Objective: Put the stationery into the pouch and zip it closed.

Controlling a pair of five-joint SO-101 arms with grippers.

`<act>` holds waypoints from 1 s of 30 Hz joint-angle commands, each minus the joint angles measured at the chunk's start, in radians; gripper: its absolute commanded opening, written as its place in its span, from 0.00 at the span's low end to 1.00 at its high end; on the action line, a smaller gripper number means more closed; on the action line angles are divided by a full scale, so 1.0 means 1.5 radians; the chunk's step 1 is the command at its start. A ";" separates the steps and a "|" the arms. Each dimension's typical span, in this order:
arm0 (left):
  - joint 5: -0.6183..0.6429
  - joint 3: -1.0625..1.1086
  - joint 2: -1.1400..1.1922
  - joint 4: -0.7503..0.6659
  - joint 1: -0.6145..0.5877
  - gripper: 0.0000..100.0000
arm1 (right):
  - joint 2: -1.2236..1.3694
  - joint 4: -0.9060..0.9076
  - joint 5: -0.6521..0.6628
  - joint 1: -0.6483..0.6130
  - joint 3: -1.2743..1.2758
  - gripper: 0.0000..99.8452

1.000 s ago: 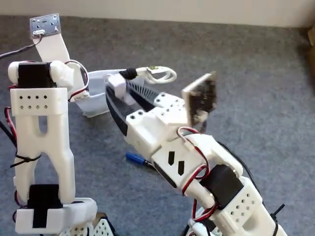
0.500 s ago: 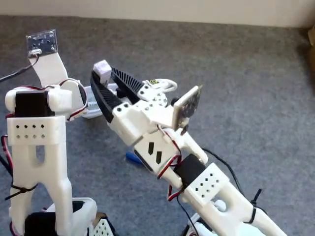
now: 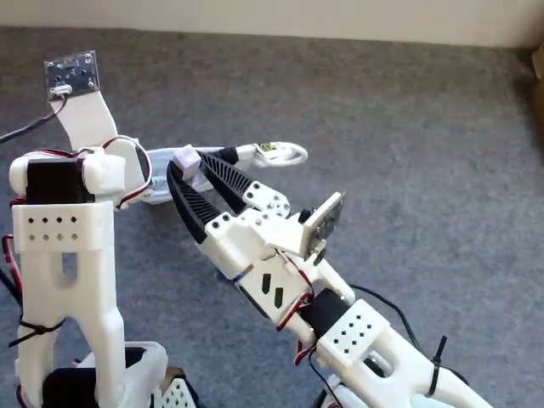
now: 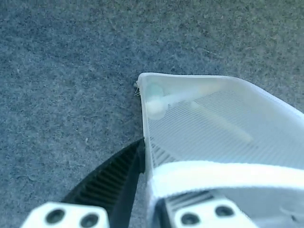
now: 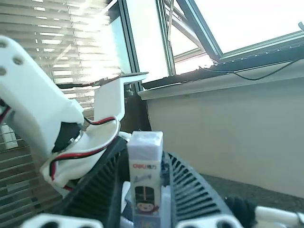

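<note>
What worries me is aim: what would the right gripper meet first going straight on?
Likely the pouch: in the high view the right gripper, shut on the eraser, points at it, with the left arm just beyond. Height is unclear.

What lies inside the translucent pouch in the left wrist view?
Through the pouch wall, a pale stick-like shape and a rounded blob show faintly. What they are, and anything past its white band, is hidden.

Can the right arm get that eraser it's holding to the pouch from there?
Probably yes: the right pincer, shut on the eraser, hangs close by the pouch with nothing between them, though I can't see whether the mouth is open.
</note>
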 commanded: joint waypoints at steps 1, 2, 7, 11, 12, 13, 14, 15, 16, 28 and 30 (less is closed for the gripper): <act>0.004 -0.004 -0.026 -0.016 -0.010 0.01 | -0.018 -0.014 -0.006 -0.009 -0.005 0.00; 0.004 -0.003 -0.026 -0.016 -0.010 0.01 | -0.017 -0.014 -0.006 -0.009 -0.005 0.00; 0.004 -0.003 -0.026 -0.014 -0.010 0.01 | 0.023 -0.016 -0.006 -0.008 -0.050 0.00; 0.004 -0.003 -0.026 -0.013 -0.011 0.01 | 0.116 -0.016 -0.006 -0.007 -0.111 0.00; 0.004 -0.003 -0.026 -0.013 -0.011 0.01 | 0.135 -0.016 -0.006 -0.007 -0.121 0.00; 0.004 -0.003 -0.026 -0.013 -0.011 0.01 | 0.147 -0.016 -0.006 -0.007 -0.129 0.00; 0.004 -0.003 -0.026 -0.012 -0.012 0.01 | 0.154 -0.016 -0.006 -0.007 -0.136 0.00; 0.004 -0.003 -0.026 -0.012 -0.012 0.01 | 0.157 -0.016 -0.006 -0.007 -0.138 0.00; 0.004 -0.003 -0.026 -0.012 -0.012 0.01 | 0.158 -0.016 -0.006 -0.006 -0.138 0.00; 0.004 -0.003 -0.026 -0.011 -0.012 0.01 | 0.164 -0.015 0.186 -0.003 -0.075 0.00; 0.004 -0.002 -0.026 -0.011 -0.012 0.01 | 0.163 -0.015 0.252 -0.003 -0.062 0.00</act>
